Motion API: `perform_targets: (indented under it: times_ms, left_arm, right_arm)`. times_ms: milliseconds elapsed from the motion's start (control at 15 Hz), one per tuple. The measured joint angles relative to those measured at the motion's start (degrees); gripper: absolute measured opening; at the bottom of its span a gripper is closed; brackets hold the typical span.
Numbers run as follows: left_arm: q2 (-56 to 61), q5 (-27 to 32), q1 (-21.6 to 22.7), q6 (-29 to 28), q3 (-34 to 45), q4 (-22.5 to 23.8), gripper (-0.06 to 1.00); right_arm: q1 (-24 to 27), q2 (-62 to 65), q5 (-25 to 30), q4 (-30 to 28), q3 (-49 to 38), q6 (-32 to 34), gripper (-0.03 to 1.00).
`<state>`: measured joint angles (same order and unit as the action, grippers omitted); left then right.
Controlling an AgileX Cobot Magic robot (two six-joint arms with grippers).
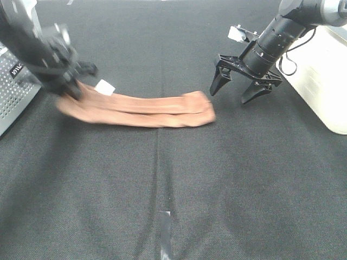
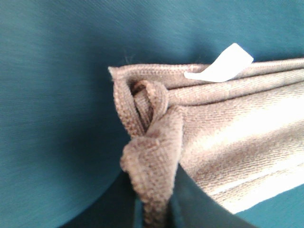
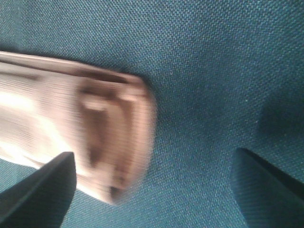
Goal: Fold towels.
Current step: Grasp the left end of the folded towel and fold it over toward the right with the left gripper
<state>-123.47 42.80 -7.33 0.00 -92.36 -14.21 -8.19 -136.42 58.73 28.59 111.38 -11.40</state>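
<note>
One towel point(image 1: 141, 110), folded long, lies on the black surface point(image 1: 227, 189), 10 o'clock of centre. One white tag point(image 1: 104, 86). Two grippers: left gripper point(image 1: 73, 91) clamped on the towel's 9 o'clock end; right gripper point(image 1: 228, 96) spread apart just off its 3 o'clock end, holding nothing.

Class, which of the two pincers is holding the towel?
The left pincer, clamped on the towel's tagged end; the right pincer hangs open beside the other end.

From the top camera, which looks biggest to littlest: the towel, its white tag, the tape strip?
Largest: towel.
Next: tape strip, long but thin.
Smallest: white tag, though it's close.
</note>
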Motion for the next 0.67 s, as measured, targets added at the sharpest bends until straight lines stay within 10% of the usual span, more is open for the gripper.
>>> perform_targets:
  times_ms: [200, 667]
  left_arm:
    - [0.40, 9.91, -0.17, -4.76, -7.68, 4.58, 0.06]
    - [-3.15, 1.49, -12.09, -5.21, -10.66, -12.66, 0.07]
  right_arm:
    - [0.00, 0.00, 0.92, 0.00, 0.00, 0.00, 0.83]
    - [0.00, 0.00, 2.52, 0.00, 0.00, 0.00, 0.83]
